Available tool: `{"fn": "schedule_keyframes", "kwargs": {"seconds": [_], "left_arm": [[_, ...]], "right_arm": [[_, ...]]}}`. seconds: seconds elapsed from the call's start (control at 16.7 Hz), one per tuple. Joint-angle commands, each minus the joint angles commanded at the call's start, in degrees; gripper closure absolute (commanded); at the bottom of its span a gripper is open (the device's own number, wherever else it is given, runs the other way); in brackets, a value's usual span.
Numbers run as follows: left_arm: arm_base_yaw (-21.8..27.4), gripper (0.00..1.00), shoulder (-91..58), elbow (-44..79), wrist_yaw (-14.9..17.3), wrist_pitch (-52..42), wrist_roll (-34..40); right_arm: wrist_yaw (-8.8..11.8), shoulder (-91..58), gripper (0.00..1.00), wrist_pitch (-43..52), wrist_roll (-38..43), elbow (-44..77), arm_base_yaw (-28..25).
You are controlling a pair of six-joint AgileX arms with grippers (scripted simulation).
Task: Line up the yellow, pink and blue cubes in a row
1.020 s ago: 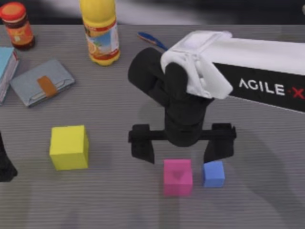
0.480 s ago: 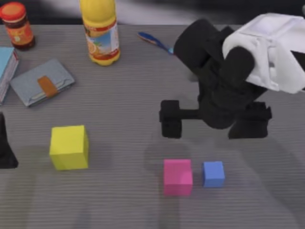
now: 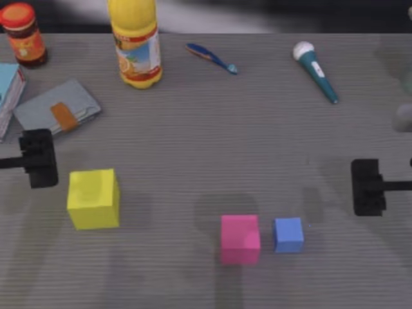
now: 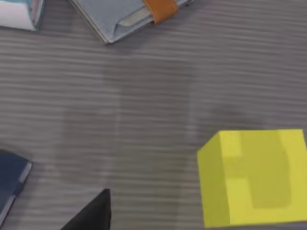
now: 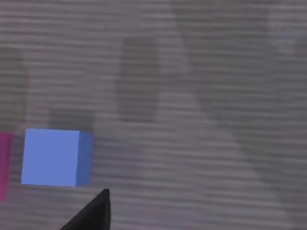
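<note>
The yellow cube (image 3: 93, 198) sits at the left of the table and fills a corner of the left wrist view (image 4: 256, 177). The pink cube (image 3: 240, 239) and the smaller blue cube (image 3: 288, 234) stand side by side near the front middle, a small gap between them. At the table's left edge one black finger (image 3: 37, 158) of my left gripper shows, just left of and behind the yellow cube, holding nothing. At the right edge one finger (image 3: 368, 187) of my right gripper shows, well right of the blue cube (image 5: 50, 156), also empty. Each gripper's other finger is out of view.
Along the back stand a red-lidded jar (image 3: 22, 33), a yellow juice bottle (image 3: 135, 42), a blue toothbrush (image 3: 211, 58) and a teal microphone (image 3: 315, 71). A grey wallet (image 3: 56, 111) and a book (image 3: 8, 90) lie at the left.
My right arm has pulled back from above the pink and blue cubes to the right edge. My left gripper has come in from the left edge, toward the yellow cube. The cubes have not moved.
</note>
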State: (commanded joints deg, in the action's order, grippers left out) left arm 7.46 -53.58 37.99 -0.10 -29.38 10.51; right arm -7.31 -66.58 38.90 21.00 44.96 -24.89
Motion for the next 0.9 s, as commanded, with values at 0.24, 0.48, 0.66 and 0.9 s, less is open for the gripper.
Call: {"fn": "schedule_keyframes", "kwargs": {"seconds": [0.24, 0.48, 0.66, 0.9], "left_arm": [[3.2, 0.00, -21.2, 13.3, -0.1, -11.1, 3.7], [6.0, 0.00, -37.5, 25.1, -0.1, -20.3, 7.0], [7.6, 0.00, -46.9, 32.4, 0.0, -25.3, 9.0], [8.9, 0.00, -54.0, 38.2, 0.1, -28.8, 10.5]], "right_arm": [[0.8, 21.5, 0.00, -9.8, -8.7, -19.0, 8.5], [3.2, 42.8, 0.00, -21.2, -15.3, -33.5, 15.9], [5.2, 56.0, 0.00, -29.7, -18.6, -40.5, 20.4], [7.1, 65.4, 0.00, -37.8, -20.8, -44.6, 23.9]]}}
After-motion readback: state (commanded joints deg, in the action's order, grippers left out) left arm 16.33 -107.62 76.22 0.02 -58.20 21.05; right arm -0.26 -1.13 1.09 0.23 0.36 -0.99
